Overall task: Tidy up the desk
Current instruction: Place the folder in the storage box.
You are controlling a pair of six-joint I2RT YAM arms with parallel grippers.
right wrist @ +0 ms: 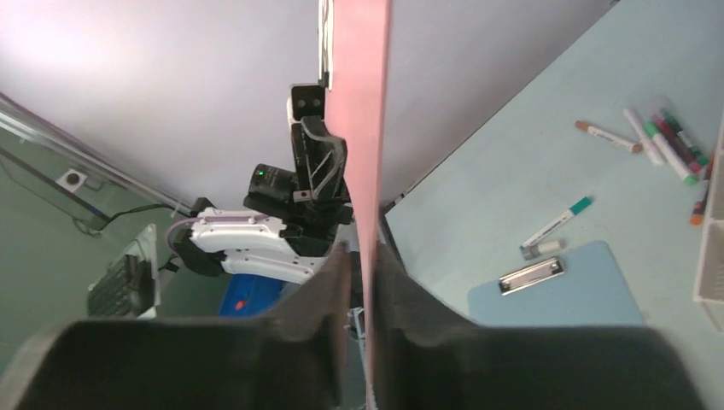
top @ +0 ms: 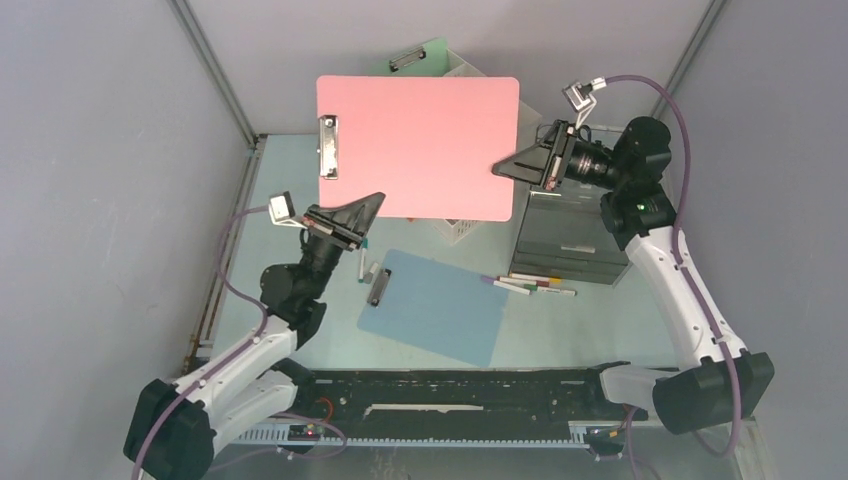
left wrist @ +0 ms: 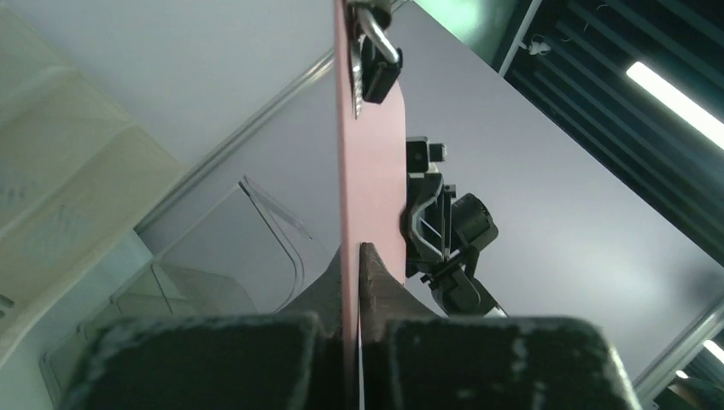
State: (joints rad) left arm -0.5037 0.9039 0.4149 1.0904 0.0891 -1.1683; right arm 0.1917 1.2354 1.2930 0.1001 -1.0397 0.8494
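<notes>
The tabletop lies below both claws. The left claw pinches the near edge of the raised pink clipboard, whose long axis runs left to right. Farther back, the right claw is letting go of its right edge.

Desk, large flat rectangular tabletop, smooth pale mint-blue, level, enclosed by grey walls

The pink clipboard hides most of the green clipboard and white basket.
</notes>
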